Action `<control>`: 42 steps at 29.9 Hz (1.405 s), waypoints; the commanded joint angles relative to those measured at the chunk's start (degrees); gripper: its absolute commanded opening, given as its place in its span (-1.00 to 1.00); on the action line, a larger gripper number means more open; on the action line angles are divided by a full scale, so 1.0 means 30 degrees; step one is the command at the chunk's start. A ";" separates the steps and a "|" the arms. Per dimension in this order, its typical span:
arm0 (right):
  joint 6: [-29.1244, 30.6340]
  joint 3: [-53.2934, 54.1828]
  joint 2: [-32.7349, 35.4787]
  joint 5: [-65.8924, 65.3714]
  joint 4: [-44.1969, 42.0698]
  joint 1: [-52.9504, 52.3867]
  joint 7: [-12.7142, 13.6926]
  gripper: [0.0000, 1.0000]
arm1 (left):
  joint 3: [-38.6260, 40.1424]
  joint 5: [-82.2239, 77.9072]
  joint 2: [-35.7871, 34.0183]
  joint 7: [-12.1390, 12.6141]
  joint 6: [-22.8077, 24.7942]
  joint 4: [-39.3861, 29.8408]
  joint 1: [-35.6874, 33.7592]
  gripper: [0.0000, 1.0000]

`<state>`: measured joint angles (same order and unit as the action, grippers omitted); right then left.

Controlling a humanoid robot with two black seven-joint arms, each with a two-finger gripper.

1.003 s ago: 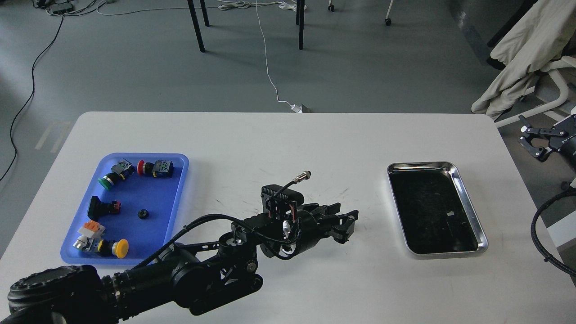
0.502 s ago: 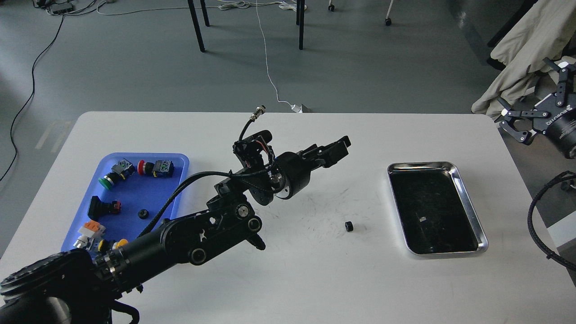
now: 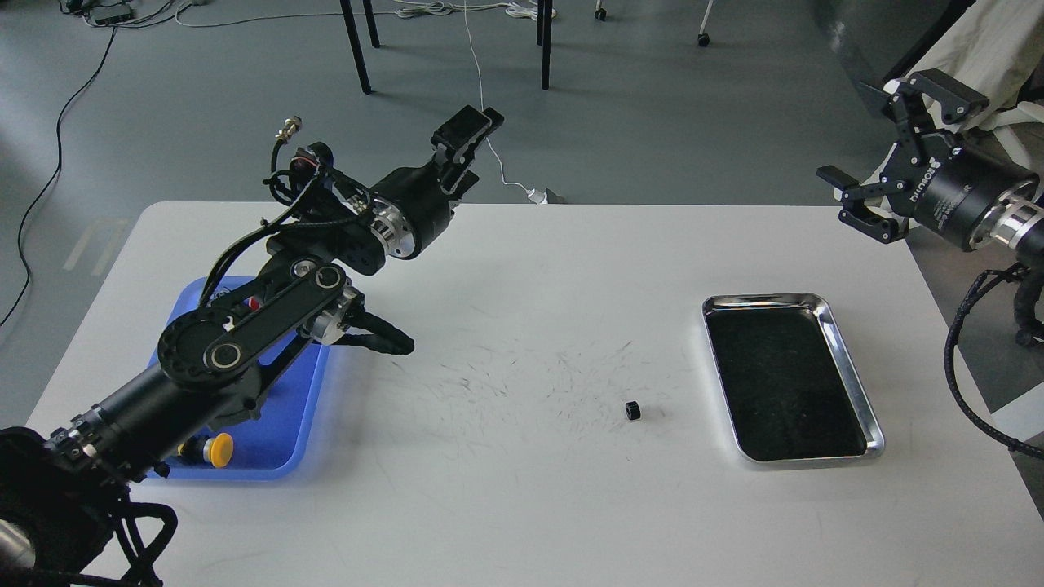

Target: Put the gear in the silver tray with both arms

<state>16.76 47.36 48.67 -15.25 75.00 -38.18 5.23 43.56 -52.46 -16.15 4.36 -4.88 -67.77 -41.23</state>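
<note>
The gear [image 3: 632, 410], small and black, lies on the white table a little left of the silver tray [image 3: 853, 373]. The tray's dark bottom holds nothing. My left gripper [image 3: 473, 126] is raised high over the table's far edge, well away from the gear, pointing up and away; its fingers stand slightly apart and hold nothing. My right gripper [image 3: 864, 130] is up in the air beyond the table's far right corner, fingers wide apart and empty, far above and behind the tray.
A blue plastic tray [image 3: 281, 440] sits at the left, mostly hidden by my left arm; a yellow push button [image 3: 217, 447] shows in it. Chair legs and cables are on the floor beyond the table. A cloth-draped chair [image 3: 999, 49] stands at the far right.
The left gripper let the gear go on the table, then rose and swung back left. The right gripper rose and came in towards the table's far right corner.
</note>
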 commanded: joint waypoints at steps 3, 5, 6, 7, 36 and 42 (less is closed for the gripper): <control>-0.0136 -0.4059 0.1090 -0.2234 0.1744 -0.3058 0.0217 0.96 | 0.1534 0.1926 -0.2057 -0.0107 0.0044 -0.0234 0.1083 0.95; -0.0136 -0.5700 0.1442 -0.3405 0.2360 -0.4142 0.0568 0.96 | 0.1887 0.2543 -0.2556 -0.0107 0.0044 -0.0234 0.1465 0.95; -0.0136 -0.6636 0.1588 -0.4136 0.2653 -0.4699 0.0802 0.96 | 0.2033 0.2807 -0.2761 -0.0107 0.0044 -0.0234 0.1699 0.95; -0.0136 -0.7428 0.1706 -0.4782 0.2946 -0.5197 0.0949 0.96 | 0.2092 0.3041 -0.2937 -0.0107 0.0044 -0.0234 0.1846 0.95; -0.0048 -2.3342 -0.6318 -0.8948 0.2452 -1.3552 0.2033 0.86 | 0.3030 0.3571 -0.3964 -0.0195 -0.0044 -0.0908 0.3224 0.95; -0.0077 -2.4398 -0.7519 -0.8948 0.1427 -1.3406 0.2122 0.80 | 0.3001 0.3571 -0.3935 -0.0166 -0.0044 -0.0937 0.3430 0.95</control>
<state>16.53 -24.82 27.77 -42.10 80.48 -78.68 11.54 52.63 -41.72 -28.04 3.79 -5.01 -70.48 -31.05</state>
